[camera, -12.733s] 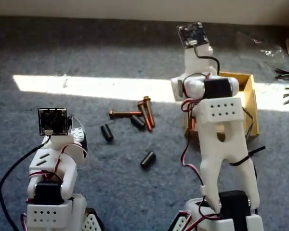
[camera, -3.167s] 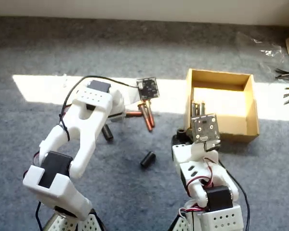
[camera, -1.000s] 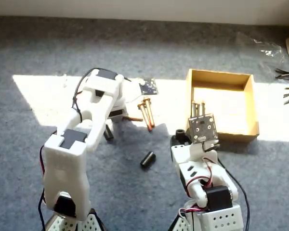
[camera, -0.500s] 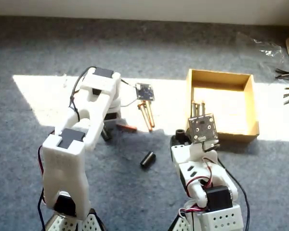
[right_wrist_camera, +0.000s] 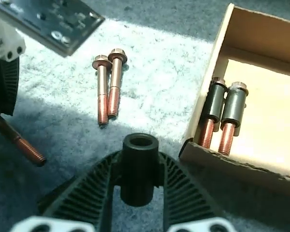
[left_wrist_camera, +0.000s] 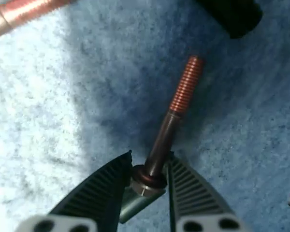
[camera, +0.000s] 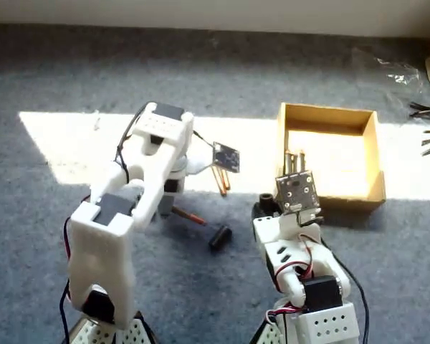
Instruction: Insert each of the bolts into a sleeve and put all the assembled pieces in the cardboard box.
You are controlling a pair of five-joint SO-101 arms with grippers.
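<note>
Drawn back: left gripper (left_wrist_camera: 149,160) — pinching a bolt (left_wrist_camera: 176,113) by its head; right gripper (right_wrist_camera: 140,164) — clamped on an upright sleeve (right_wrist_camera: 137,181).

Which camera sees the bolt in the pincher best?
The left wrist view: the bolt shows whole and close, its head pinched in the left gripper. The high view shows a small slanted stick; the right wrist view, mainly its threaded end.

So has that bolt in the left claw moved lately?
Yes. The bolt has moved down the high view, nearer the loose black sleeve, which stayed put.
</note>
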